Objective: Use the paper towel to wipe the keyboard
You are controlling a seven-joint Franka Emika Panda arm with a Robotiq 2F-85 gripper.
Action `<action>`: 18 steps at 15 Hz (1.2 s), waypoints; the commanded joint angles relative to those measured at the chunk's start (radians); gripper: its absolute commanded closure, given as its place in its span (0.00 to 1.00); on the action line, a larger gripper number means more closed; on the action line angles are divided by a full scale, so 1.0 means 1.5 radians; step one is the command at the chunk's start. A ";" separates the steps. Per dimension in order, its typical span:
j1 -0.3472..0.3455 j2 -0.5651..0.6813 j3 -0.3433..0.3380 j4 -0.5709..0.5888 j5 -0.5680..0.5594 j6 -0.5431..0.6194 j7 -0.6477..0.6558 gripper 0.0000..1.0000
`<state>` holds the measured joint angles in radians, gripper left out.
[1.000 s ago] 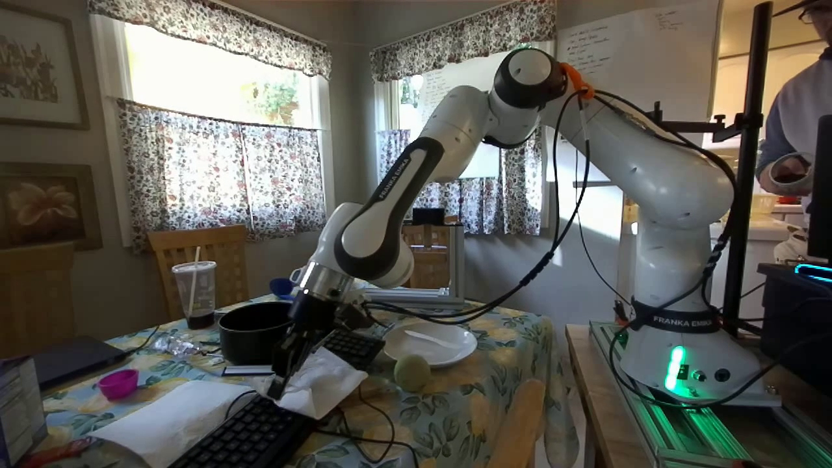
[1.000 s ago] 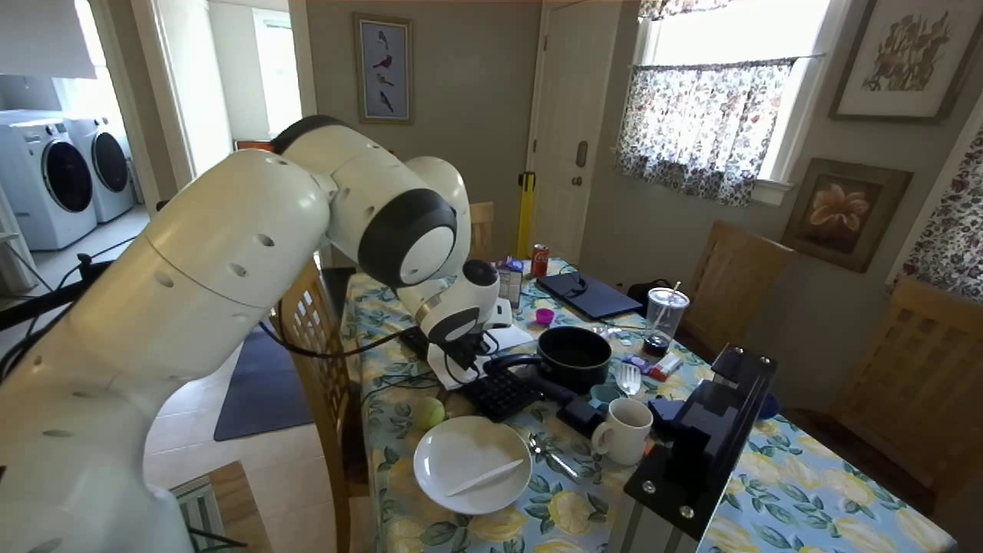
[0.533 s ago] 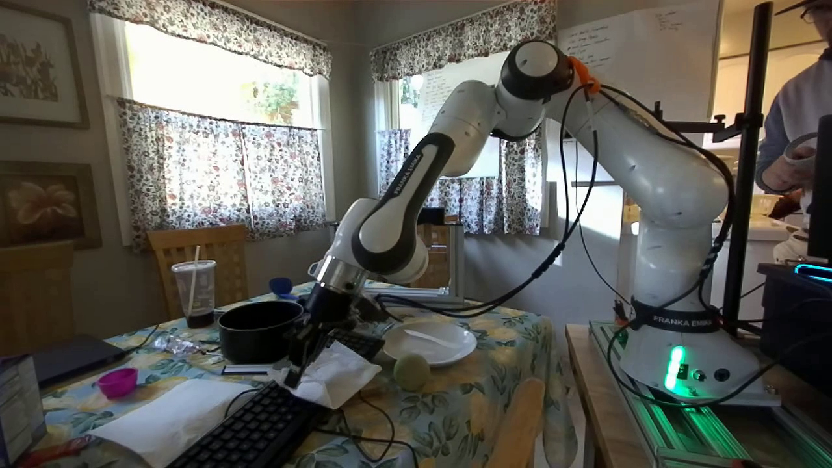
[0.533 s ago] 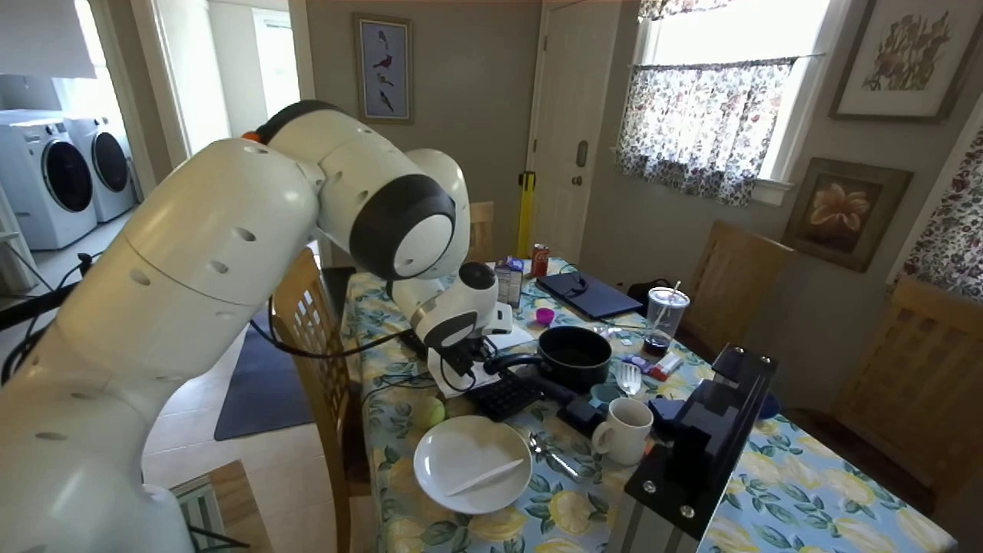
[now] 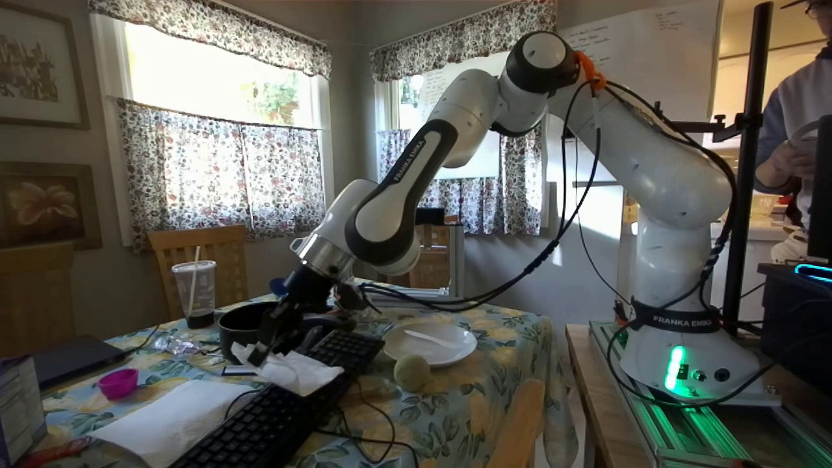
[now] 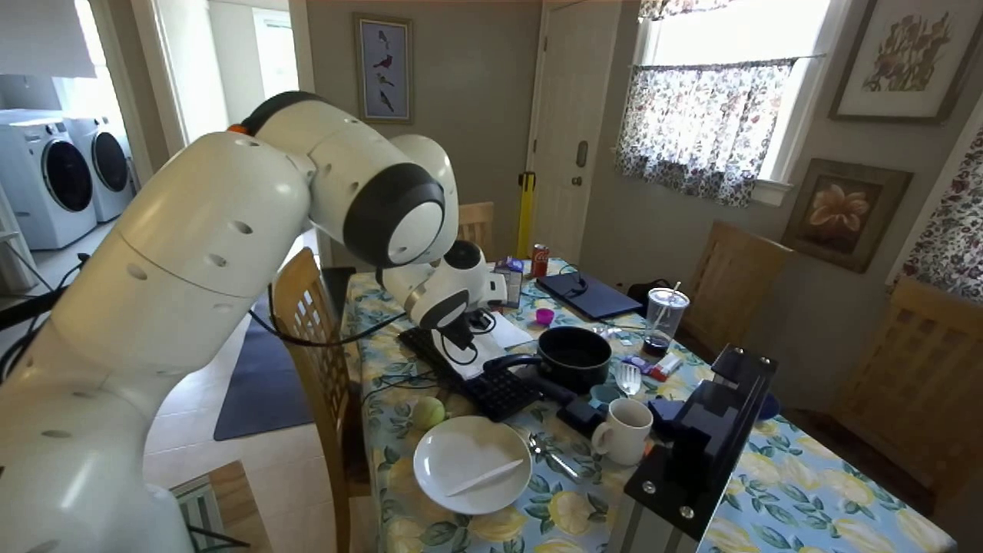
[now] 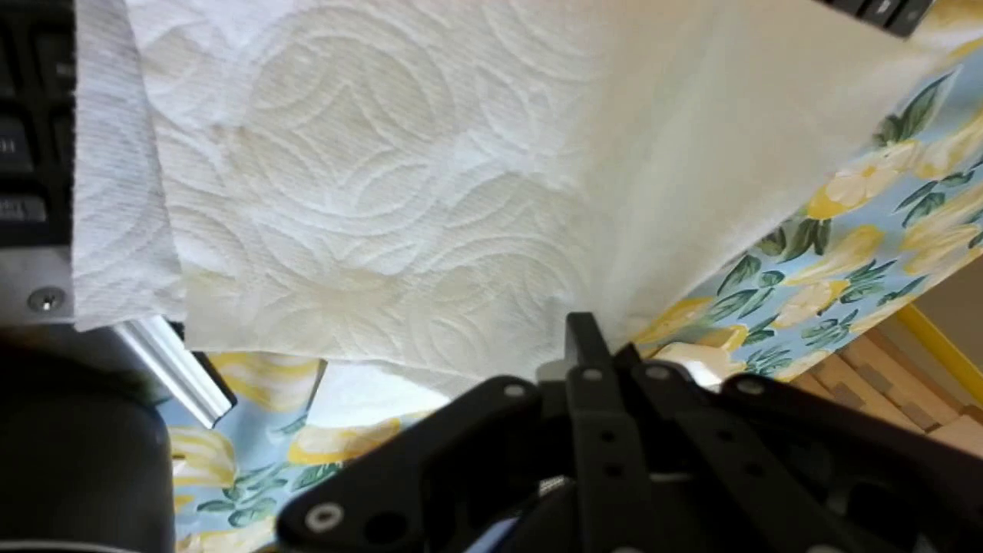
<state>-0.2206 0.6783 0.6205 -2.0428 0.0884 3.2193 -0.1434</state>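
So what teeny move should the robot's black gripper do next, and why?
Probably slide the black two-fingered gripper gently over the long black rectangular keyboard: it pinches a white quilted paper towel draped across the keyboard, but its tips seem to be beside the keyboard, not above.

A home: floral curtains (image 5: 221, 175) (and laundry machines (image 6: 50, 184)).

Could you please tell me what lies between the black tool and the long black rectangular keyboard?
A crumpled white paper towel, gripped by the tool, lies between it and the keyboard, as an exterior view shows.
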 commanded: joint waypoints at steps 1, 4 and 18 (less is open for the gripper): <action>0.099 -0.025 -0.112 0.046 -0.034 0.001 0.023 1.00; 0.187 -0.012 -0.221 0.101 -0.060 -0.002 0.014 1.00; 0.325 -0.107 -0.314 0.040 -0.143 -0.066 0.003 0.19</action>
<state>0.2399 0.6447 0.1738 -1.8508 -0.1037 3.2000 -0.1602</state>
